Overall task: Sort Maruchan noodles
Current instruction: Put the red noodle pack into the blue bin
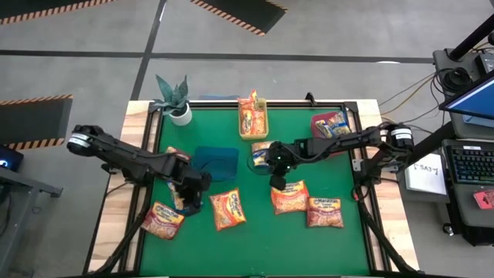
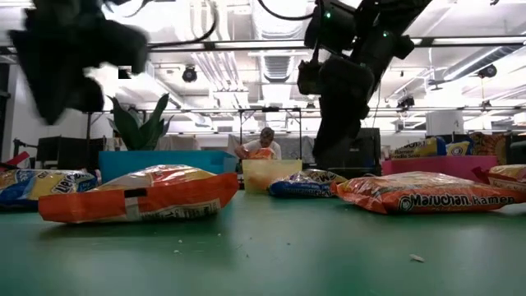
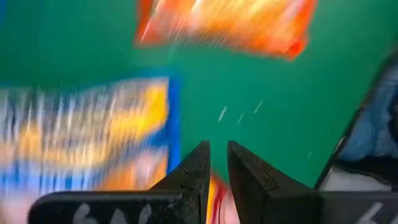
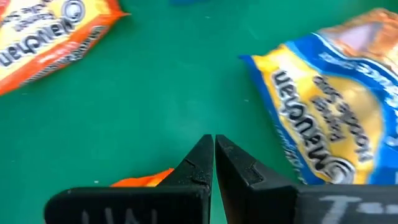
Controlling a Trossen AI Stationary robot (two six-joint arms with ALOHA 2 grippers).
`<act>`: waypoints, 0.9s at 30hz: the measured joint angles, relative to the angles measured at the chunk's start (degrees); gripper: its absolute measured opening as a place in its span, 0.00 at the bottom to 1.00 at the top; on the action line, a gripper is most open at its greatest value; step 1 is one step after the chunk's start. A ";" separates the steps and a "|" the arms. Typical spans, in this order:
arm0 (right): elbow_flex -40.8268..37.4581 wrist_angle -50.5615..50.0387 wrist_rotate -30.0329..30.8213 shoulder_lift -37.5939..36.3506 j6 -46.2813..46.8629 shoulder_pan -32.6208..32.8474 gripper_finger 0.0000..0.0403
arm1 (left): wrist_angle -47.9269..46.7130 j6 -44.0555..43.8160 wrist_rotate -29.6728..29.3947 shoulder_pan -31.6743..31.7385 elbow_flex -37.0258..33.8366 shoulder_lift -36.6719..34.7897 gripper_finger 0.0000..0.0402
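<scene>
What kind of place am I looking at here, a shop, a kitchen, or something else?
Probably a robotics lab or workshop. Two dark robot arms work over a green-topped table strewn with ramen packets, a desk with a keyboard and cables stands beside it, and the low view shows an open room with ceiling pipes and lamps.

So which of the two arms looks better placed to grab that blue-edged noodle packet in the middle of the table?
The right one, probably. The right gripper hangs just beside the blue-edged packet, which fills much of its wrist view. The left gripper is across the table, near the orange packet.
</scene>
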 joint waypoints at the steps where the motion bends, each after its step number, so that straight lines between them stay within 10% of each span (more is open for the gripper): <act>1: 0.00 0.59 0.02 0.00 -0.37 0.32 0.02 | -2.84 -1.88 0.12 -0.60 0.00 0.00 0.09; 12: 0.00 3.42 0.07 0.00 -3.86 0.86 0.02 | -8.99 -28.91 3.17 -8.75 -0.20 0.11 0.17; 19: 0.00 6.10 0.07 0.00 -7.13 0.75 0.02 | -3.82 -49.35 2.96 -17.64 -0.26 1.70 0.39; 27: 0.00 10.57 0.05 0.00 -9.16 0.75 0.02 | -1.52 -52.68 2.01 -20.80 0.98 11.02 0.61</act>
